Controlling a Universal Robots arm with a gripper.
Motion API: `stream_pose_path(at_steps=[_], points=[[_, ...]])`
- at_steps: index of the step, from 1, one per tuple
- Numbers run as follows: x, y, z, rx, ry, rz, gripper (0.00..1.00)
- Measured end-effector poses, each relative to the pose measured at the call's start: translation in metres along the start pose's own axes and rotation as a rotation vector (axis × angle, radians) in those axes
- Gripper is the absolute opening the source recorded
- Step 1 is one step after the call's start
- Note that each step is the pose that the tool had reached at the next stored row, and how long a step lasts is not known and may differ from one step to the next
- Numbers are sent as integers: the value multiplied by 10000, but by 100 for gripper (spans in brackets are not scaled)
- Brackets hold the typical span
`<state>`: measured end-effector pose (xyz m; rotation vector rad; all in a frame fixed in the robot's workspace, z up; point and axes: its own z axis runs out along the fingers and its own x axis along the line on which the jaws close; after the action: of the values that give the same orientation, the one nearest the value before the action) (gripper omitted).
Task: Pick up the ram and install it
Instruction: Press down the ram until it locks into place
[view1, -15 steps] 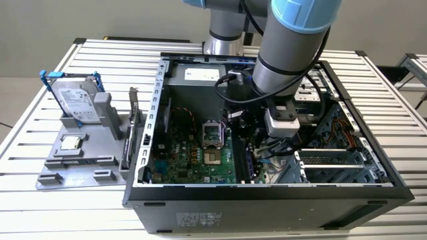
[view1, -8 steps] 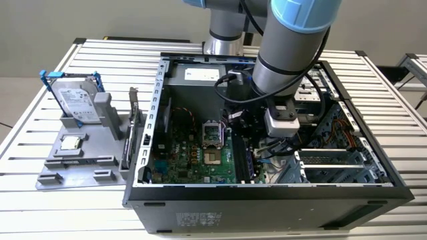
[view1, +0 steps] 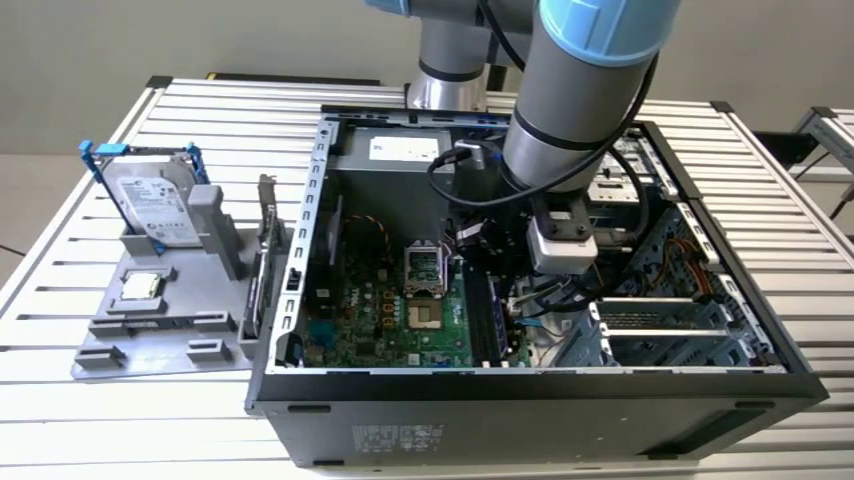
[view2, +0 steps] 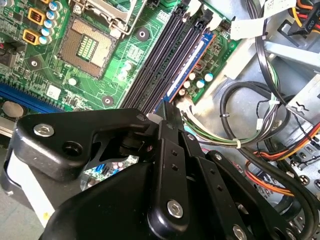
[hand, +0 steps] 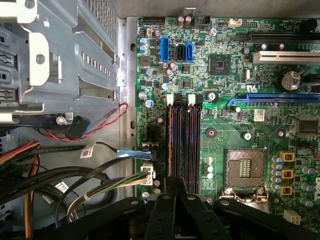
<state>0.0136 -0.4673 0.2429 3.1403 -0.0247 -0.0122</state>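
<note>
My gripper's black linkages (view2: 167, 107) fill the foreground in both wrist views, fingers drawn narrow, tips over the near end of the memory slots (hand: 185, 145); I cannot tell if anything is pinched between them. A bundle of cables (view2: 260, 125) crowds in just beside. My arm (view1: 574, 110) reaches steeply down into the open computer case (view1: 534, 385). The ram (view1: 501, 315) seems to be the slim dark strip standing along the slots. I count four slots and one empty processor socket (hand: 243, 167). On the exterior view's left, a grey stand (view1: 147, 350) holds one hard drive (view1: 154, 205) and one bracketed card (view1: 271, 250).
</note>
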Motion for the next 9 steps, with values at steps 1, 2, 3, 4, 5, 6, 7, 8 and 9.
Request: stream_pose_path(at_steps=[1, 2, 3, 4, 5, 6, 7, 8, 9], points=[[0, 0, 0, 0, 0, 0, 0], [-1, 0, 0, 0, 0, 0, 0], [-1, 0, 0, 0, 0, 1, 0], [-2, 0, 0, 0, 0, 0, 0], [-2, 0, 0, 0, 0, 0, 0], [-3, 0, 0, 0, 0, 0, 0], [-3, 0, 0, 0, 0, 0, 0], [-3, 0, 0, 0, 0, -2, 0], [-3, 0, 0, 0, 0, -27, 0]])
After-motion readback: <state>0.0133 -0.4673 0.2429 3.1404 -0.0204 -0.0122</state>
